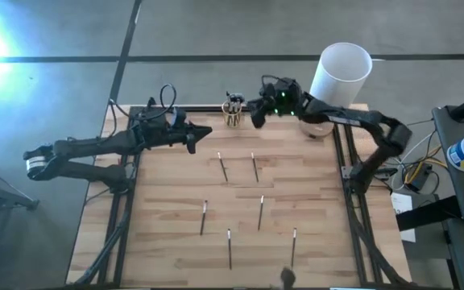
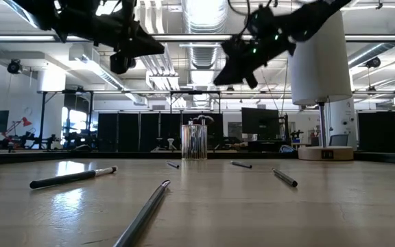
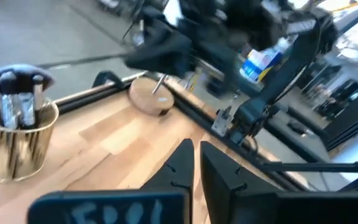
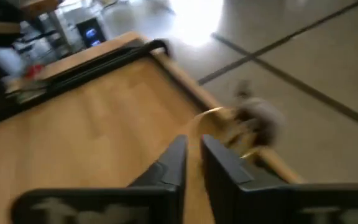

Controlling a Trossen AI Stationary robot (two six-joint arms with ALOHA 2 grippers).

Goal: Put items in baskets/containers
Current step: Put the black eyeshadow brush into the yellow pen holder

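Observation:
A small clear yellowish glass cup (image 1: 233,110) stands near the table's far edge with several dark brushes upright in it; it also shows in the low view as cup (image 2: 194,142) and the left wrist view as cup (image 3: 17,137). Several thin dark brushes lie flat on the wood, among them brush (image 1: 223,167), brush (image 1: 254,167) and brush (image 1: 261,212). My left gripper (image 1: 202,132) hovers left of the cup, shut and empty. My right gripper (image 1: 255,113) hovers just right of the cup, shut and empty. In the low view both hang well above the table.
A tall white cylinder (image 1: 341,72) on a wooden base (image 3: 151,98) stands at the far right corner, close behind my right arm. More brushes lie toward the near edge, such as brush (image 1: 229,246) and brush (image 1: 293,246). Black rails run along both table sides.

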